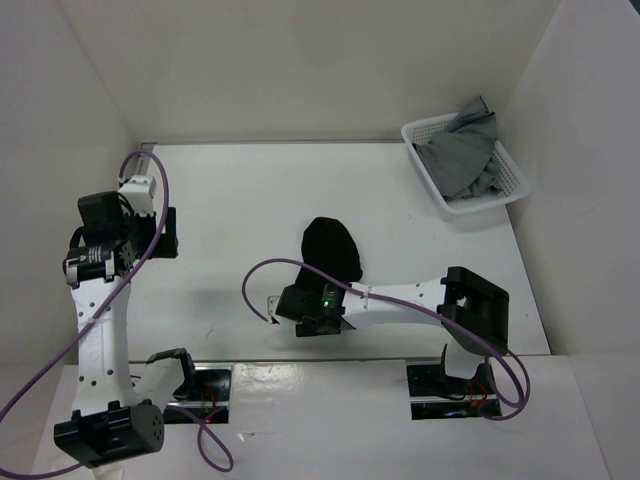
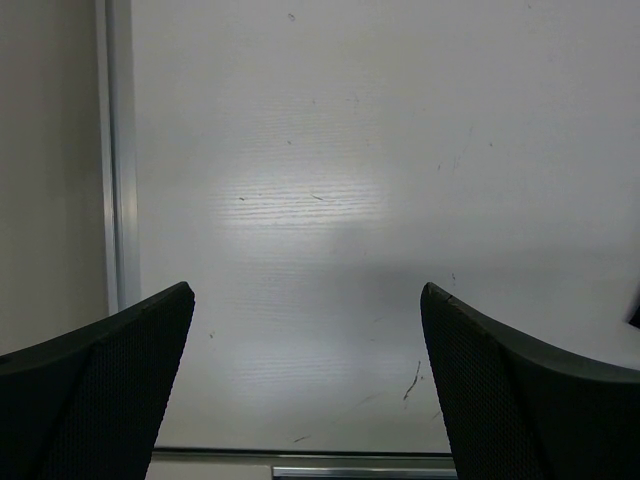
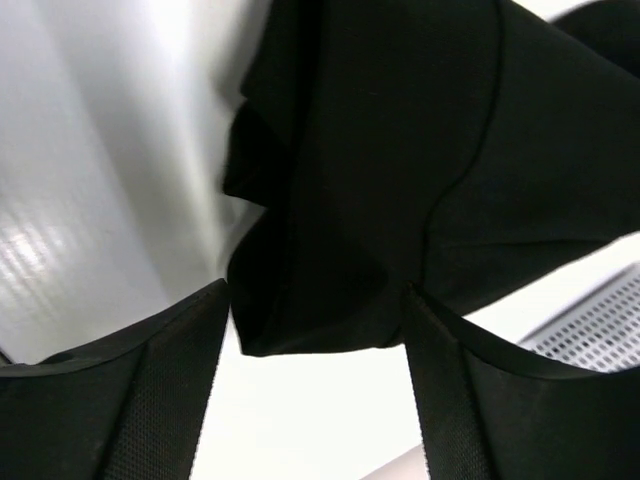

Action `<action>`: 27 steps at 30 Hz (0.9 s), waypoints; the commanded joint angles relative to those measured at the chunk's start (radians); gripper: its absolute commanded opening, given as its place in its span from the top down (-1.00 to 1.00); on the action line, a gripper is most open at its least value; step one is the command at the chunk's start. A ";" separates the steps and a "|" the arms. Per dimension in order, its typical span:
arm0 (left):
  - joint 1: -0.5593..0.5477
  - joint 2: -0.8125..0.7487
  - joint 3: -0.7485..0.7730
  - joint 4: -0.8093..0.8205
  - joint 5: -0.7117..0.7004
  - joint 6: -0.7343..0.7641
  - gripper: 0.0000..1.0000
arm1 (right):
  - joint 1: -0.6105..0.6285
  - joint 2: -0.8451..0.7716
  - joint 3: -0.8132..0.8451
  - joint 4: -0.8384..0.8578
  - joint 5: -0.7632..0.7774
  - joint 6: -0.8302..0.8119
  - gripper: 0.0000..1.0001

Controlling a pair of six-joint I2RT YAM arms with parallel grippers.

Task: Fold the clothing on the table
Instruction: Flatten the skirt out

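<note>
Right end effector (image 3: pixel 316 290) straddles the lower edge of the clothing (image 3: pixel 400 150), grip unclear; pinching one layer only would drag it crooked across the bench (image 1: pixel 230 200); left end effector (image 2: pixel 305 295) hangs spread

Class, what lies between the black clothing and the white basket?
Nothing: only bare table between the clothing and the basket, as the top view shows.

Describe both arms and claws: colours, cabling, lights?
The left arm and right arm match: white links, black joint housings, and a purple cable looping loosely along each. A small green light glows at the right arm's wrist. The left claw and right claw have black wedge-shaped fingers with a fine mesh texture.
</note>
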 commanded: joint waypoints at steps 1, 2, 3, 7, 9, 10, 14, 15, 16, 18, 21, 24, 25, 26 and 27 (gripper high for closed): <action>0.007 -0.019 -0.002 0.003 0.023 -0.021 -1.00 | 0.001 0.004 0.024 0.042 0.069 0.010 -0.44; 0.007 -0.019 -0.002 0.003 0.023 -0.021 -1.00 | 0.001 0.004 0.024 0.051 0.069 0.010 -0.41; 0.007 -0.019 -0.002 0.003 0.023 -0.021 -1.00 | 0.001 0.004 0.024 0.051 0.069 0.010 -0.36; 0.007 -0.028 -0.002 0.003 0.023 -0.021 -1.00 | 0.001 0.015 0.024 0.073 0.087 0.010 -0.13; 0.007 -0.028 -0.002 0.003 0.023 -0.021 -1.00 | 0.001 0.024 0.024 0.073 0.087 0.010 0.00; 0.007 -0.028 -0.002 0.003 0.023 -0.021 -1.00 | -0.008 0.024 0.024 0.082 0.087 0.010 0.14; 0.007 -0.028 -0.002 0.003 0.023 -0.021 -1.00 | -0.040 0.033 0.068 0.073 0.072 0.010 0.54; 0.007 -0.028 -0.002 0.003 0.023 -0.021 -1.00 | -0.051 0.033 0.077 0.073 0.063 0.010 0.62; 0.007 -0.028 -0.002 0.003 0.023 -0.021 -1.00 | -0.074 0.033 0.096 0.062 0.043 0.010 0.68; 0.007 -0.028 -0.002 0.003 0.033 -0.021 -1.00 | -0.086 0.023 0.096 0.062 0.043 0.019 0.89; 0.007 -0.028 -0.002 0.003 0.033 -0.021 -1.00 | -0.097 0.010 0.117 0.062 0.034 0.019 1.00; 0.007 -0.028 -0.002 0.003 0.043 -0.021 -1.00 | -0.177 -0.025 0.223 0.010 -0.037 0.030 1.00; 0.007 -0.028 -0.002 0.003 0.043 -0.012 -1.00 | -0.201 -0.025 0.257 -0.007 -0.061 0.030 1.00; 0.007 -0.028 -0.002 0.003 0.054 -0.011 -1.00 | -0.251 -0.040 0.293 -0.024 -0.086 0.030 1.00; 0.007 -0.028 -0.002 0.003 0.054 -0.011 -1.00 | -0.275 -0.049 0.332 -0.059 -0.135 0.030 1.00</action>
